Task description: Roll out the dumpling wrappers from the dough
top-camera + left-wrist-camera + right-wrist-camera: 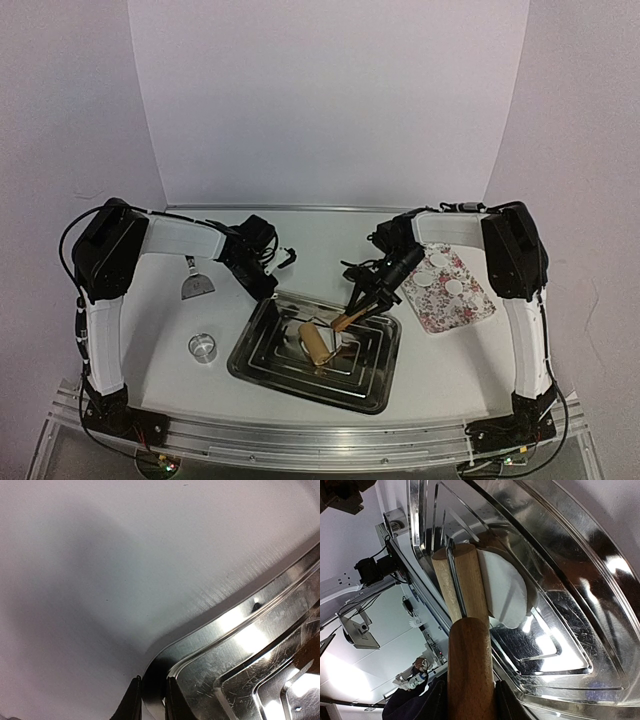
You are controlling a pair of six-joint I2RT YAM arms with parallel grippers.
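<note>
A flattened white piece of dough (506, 587) lies in the middle of the metal tray (262, 360), partly under the wooden roller (318, 345). My right gripper (368, 293) is shut on the roller's dark wooden handle (470, 660), with the drum (462, 580) resting on the dough's edge. My left gripper (152, 700) is closed on the tray's far left corner rim (200, 635), one finger on each side of it. Three dumpling wrappers (437, 268), small white discs, lie on the floral board (470, 310) at the right.
A clear ring cutter (203, 347) stands on the table left of the tray. A grey scraper (196, 286) lies under the left arm. The white backdrop wall closes off the far side.
</note>
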